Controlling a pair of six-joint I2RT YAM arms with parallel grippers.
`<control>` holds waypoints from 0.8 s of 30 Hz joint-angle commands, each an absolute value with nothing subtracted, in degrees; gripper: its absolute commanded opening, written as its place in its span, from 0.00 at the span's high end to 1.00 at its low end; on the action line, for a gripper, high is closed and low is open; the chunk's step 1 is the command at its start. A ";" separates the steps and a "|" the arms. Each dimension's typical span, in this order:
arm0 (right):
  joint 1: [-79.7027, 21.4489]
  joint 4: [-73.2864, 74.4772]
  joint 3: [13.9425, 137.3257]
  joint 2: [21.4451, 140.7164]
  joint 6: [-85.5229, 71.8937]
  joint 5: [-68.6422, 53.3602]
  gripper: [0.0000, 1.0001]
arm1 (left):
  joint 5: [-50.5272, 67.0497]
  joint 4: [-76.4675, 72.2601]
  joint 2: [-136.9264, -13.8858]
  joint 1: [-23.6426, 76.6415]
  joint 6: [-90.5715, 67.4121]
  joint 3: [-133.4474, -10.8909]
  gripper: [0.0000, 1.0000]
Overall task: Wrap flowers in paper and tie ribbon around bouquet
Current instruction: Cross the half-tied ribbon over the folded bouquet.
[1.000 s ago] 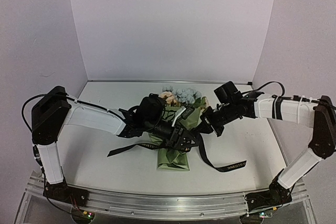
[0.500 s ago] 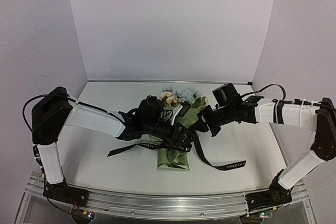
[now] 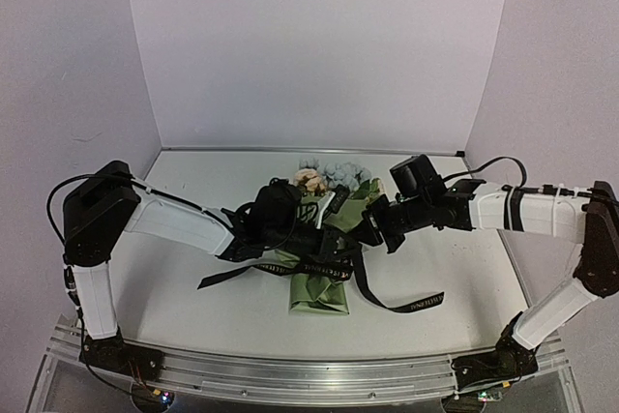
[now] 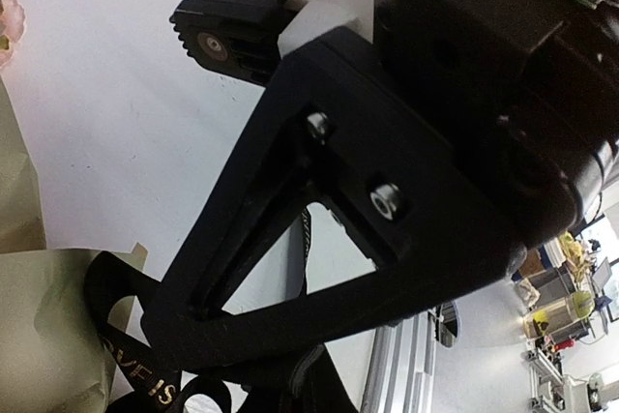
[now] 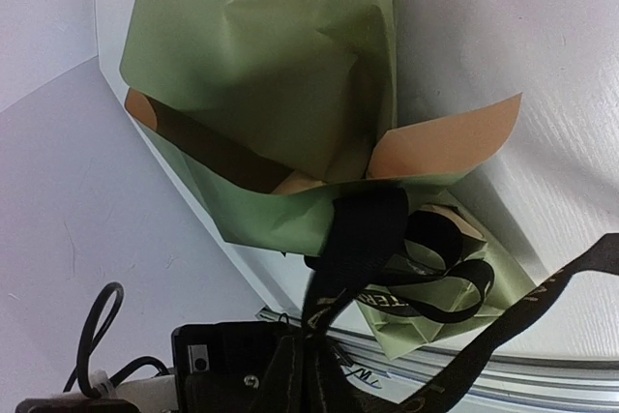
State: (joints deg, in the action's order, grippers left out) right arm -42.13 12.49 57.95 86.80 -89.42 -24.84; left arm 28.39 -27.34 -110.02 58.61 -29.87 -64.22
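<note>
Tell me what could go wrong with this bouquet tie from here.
1. The ribbon loops beside the band look slack, so a pull may undo them rather than tighten.
2. A tan flap of the paper sticks out by the band; the wrap might spring open.
3. Both jaws crowd the middle of the bouquet, so they could bump or drag it.

From above, the thin stems of the cream and pale blue artificial flowers (image 3: 329, 177) are hidden inside the creased olive-green paper cone (image 3: 315, 294). The left pincer (image 3: 336, 261) covers the cone's middle, its fingertips lost against the narrow black ribbon (image 3: 401, 305), whose pale lettering is too small to read. In the right wrist view the right pincer (image 5: 314, 374), below the cone, is cut by the bottom edge; whether its jaws are apart cannot be told.
</note>
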 commanded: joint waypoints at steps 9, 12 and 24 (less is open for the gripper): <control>-42.41 22.73 56.71 78.22 -64.43 -21.37 0.47 | 39.68 -23.27 -102.13 57.10 -31.76 -60.82 1.00; -42.36 23.20 54.49 77.53 -57.85 -20.67 0.47 | 45.74 -20.93 -100.44 55.18 -32.43 -59.25 1.00; -44.20 11.48 48.15 79.09 -52.97 -23.11 0.54 | 53.65 -14.29 -98.26 49.45 -33.63 -54.38 1.00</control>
